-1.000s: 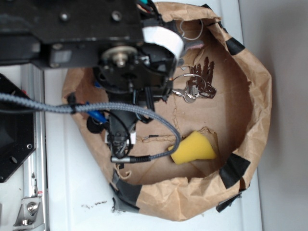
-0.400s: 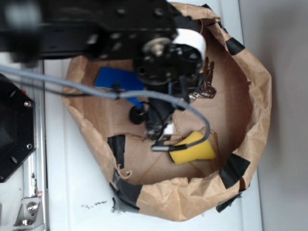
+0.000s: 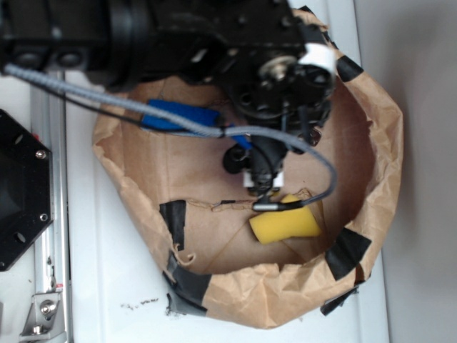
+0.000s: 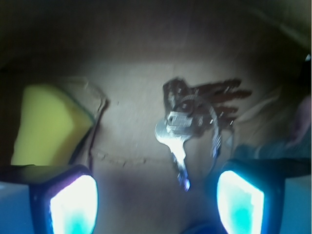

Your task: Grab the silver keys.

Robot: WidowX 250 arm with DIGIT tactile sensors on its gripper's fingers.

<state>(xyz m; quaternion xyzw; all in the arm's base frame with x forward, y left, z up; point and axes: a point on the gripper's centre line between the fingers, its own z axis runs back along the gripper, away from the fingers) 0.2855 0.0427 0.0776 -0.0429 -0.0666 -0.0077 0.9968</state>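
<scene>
No brand, label or writing can be read on anything in either view. The silver keys show clearly only in the wrist view: a small bunch of shiny grey metal on a thin split ring, lying flat on the creased brown paper floor of the bag, one rounded key head nearest the camera with its blade pointing toward the lens, the darker blades fanned to the right behind it. In the exterior view the black arm covers the far part of the bag and mostly hides them.

The claw is spread wide; its two fingers glow pale blue-white at the lower corners of the wrist view, and the bunch lies just beyond the gap between them, nearer the right finger, apart from both.

A yellow sponge, soft and wedge-shaped, lies on the paper to the left of the keys in the wrist view. The bag is crumpled kraft paper, its rolled rim patched with black tape, sitting on a white desk. A flat blue piece lies inside at the left. A braided grey cable loops across.
</scene>
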